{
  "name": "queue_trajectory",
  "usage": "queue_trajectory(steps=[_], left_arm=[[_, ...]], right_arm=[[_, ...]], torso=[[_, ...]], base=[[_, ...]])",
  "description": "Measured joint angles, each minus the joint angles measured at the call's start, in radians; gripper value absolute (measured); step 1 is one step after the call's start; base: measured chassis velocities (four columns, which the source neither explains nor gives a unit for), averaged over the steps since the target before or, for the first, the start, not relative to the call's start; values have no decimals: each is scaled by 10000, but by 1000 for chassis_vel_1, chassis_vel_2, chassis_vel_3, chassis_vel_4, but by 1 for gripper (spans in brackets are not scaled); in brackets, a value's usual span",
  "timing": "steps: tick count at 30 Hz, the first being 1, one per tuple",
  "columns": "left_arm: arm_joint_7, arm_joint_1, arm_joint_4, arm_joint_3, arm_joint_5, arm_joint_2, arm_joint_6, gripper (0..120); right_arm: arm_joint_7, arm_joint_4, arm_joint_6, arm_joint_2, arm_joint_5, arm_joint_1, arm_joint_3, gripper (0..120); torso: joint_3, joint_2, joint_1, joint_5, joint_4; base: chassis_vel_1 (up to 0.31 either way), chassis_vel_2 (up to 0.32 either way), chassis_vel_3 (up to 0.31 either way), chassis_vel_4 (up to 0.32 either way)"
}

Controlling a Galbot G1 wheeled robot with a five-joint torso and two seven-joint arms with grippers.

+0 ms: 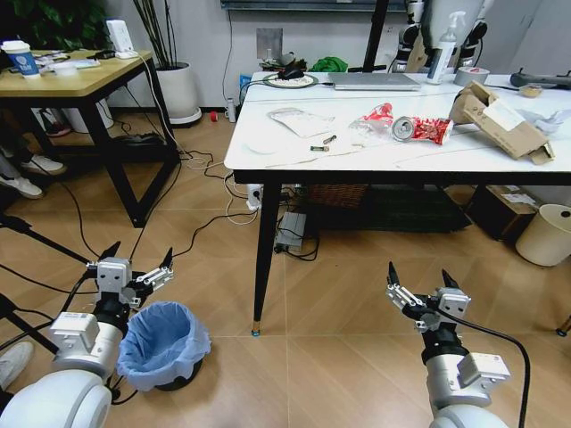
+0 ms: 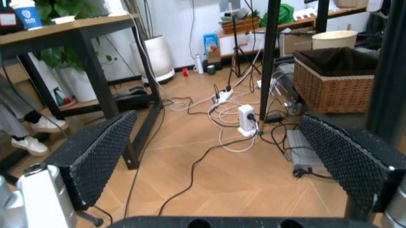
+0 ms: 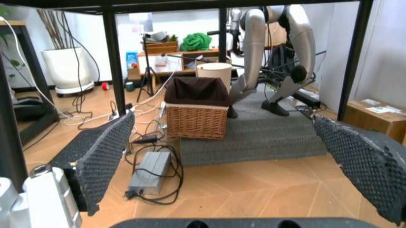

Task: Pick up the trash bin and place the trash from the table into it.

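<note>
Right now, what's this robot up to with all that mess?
Nothing is held yet. The left end effector hovers open just above the trash bin on the floor. The right end effector hangs open and low beside the table, where the trash lies untouched.

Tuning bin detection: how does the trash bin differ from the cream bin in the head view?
The trash bin is dark and lined with a crinkled light-blue bag folded over its rim; the cream bin is plain and shows no liner. The trash bin stands on open floor at the left, right beside the open left gripper; the cream bin sits at the far right near the table, cut by the frame edge. Both are round, upright and on the floor.
</note>
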Motion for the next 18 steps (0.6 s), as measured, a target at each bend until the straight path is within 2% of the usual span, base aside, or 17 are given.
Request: queue_trajectory(steps=[18], left_arm=[[82,193,-18,-14,-1,-16,-22,100]], right_arm=[[71,-33,-1,-7,-37,0,-6,100]], torso=[[-531,-692,-162,0,0]], base=[[0,0,0,0]])
